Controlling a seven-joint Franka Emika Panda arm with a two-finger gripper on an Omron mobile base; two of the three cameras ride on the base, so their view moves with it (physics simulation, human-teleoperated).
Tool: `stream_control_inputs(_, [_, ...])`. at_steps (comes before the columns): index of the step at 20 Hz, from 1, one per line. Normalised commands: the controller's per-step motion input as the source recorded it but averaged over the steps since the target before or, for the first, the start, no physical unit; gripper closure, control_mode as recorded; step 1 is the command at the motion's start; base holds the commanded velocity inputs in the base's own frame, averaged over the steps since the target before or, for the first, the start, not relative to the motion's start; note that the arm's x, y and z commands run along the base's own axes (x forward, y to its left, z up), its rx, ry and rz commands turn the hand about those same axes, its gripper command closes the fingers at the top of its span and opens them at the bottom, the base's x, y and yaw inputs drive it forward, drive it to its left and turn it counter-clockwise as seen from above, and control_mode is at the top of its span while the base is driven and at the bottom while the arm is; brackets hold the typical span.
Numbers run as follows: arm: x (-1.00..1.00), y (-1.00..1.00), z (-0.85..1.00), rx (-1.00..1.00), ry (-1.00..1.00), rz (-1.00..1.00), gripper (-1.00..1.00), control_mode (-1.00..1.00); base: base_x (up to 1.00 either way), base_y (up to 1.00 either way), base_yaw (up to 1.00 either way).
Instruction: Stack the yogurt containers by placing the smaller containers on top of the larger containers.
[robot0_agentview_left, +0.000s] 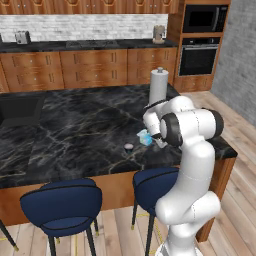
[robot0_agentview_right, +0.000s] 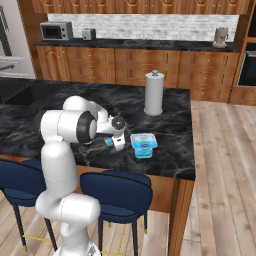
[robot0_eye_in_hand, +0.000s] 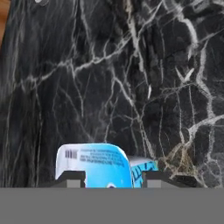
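1. Black marble counter (robot0_agentview_left: 75, 130) bears the small light-blue pack (robot0_eye_in_hand: 94, 164) between the gripper (robot0_eye_in_hand: 113, 178) fingertips, jaws narrowed around it.
2. The teal boxy pack (robot0_agentview_right: 143, 144) sits just beside; the tiny dark cup (robot0_agentview_left: 129, 147) is near.

small pack (robot0_eye_in_hand: 94, 164) between tool (robot0_eye_in_hand: 111, 178) fingers, on counter (robot0_eye_in_hand: 131, 87)
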Motion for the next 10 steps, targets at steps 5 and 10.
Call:
stream_control_inputs(5, [0.0, 0.0, 0.0, 0.0, -0.08, 0.0, 1.0, -1.0, 0.0, 0.0, 0.0])
stream_control_inputs(10, [0.0, 0.01, 0.01, 0.0, -0.12, 0.0, 1.0, -1.0, 0.0, 0.0, 0.0])
